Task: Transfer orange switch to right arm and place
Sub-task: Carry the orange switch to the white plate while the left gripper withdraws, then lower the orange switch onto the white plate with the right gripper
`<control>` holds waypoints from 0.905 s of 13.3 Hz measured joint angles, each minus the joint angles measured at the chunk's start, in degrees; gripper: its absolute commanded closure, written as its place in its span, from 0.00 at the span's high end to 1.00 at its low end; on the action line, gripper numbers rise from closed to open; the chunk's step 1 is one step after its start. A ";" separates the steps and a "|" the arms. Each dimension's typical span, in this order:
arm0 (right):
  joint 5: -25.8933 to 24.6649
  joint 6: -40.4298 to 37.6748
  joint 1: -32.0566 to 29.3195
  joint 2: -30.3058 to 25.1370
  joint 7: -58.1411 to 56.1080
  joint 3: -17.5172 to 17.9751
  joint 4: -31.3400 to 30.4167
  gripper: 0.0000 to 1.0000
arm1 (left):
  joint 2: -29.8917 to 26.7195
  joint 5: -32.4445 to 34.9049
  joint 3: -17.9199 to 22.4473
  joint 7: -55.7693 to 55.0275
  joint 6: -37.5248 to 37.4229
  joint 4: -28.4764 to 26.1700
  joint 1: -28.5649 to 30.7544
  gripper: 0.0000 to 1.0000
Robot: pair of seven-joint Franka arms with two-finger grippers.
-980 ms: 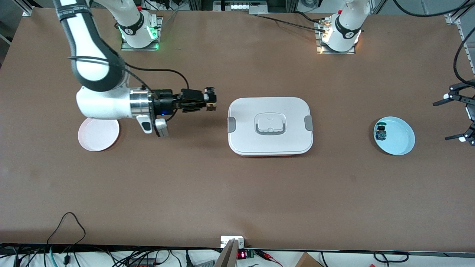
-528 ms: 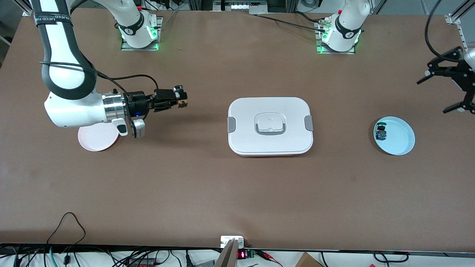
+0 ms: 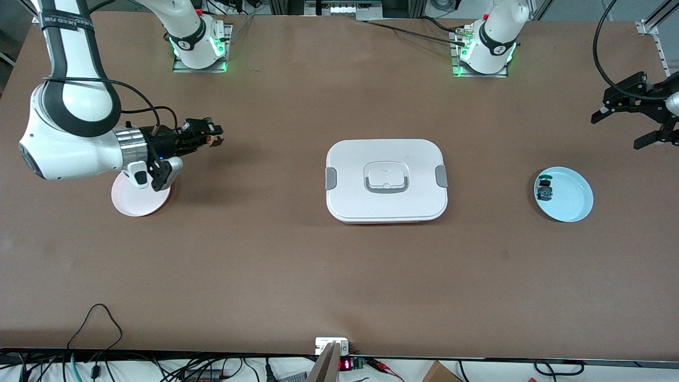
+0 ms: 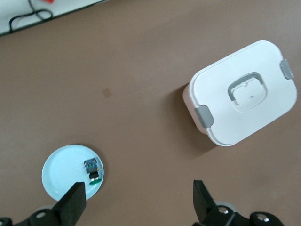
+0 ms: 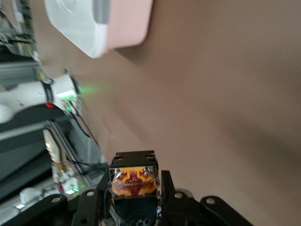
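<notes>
Orange switch (image 3: 214, 140) sits clenched in the right end effector (image 3: 211, 137) over bare bench (image 3: 265, 265) near the pink plate (image 3: 139, 201); left end effector (image 3: 634, 114) hangs released, apparently idle.

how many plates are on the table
2. A pink plate lies at the right arm's end of the table, partly under the right wrist. A blue plate lies at the left arm's end, holding a small black part. The box sits between them.

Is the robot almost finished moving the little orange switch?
Partly. The handover looks done: the right gripper is shut on the orange switch, and the left gripper is open and empty near the blue plate. Left to do: setting it down, probably on the pink plate.
</notes>
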 measured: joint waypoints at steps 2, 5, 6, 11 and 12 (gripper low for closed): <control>-11.18 0.42 -1.17 -0.03 -4.54 -0.08 -0.02 0.05 | -0.03 4.92 -0.19 -6.74 0.34 -1.18 -2.62 1.00; -24.93 5.24 -1.27 -0.05 -9.86 -0.04 -0.16 0.05 | -0.09 7.89 -0.41 -15.69 2.42 -4.46 -5.67 1.00; -27.55 7.29 -1.25 -0.05 -11.94 -0.01 -0.50 0.05 | -0.08 7.98 -0.41 -17.63 3.34 -5.71 -5.85 1.00; -36.79 18.54 -1.69 -0.05 -19.54 -0.06 -5.20 0.05 | -1.65 7.99 -0.25 -19.49 1.23 -6.80 -5.72 1.00; -38.50 21.11 -2.05 -0.06 -21.19 -0.07 -6.27 0.05 | -1.95 7.99 -0.23 -19.60 1.12 -6.80 -5.68 1.00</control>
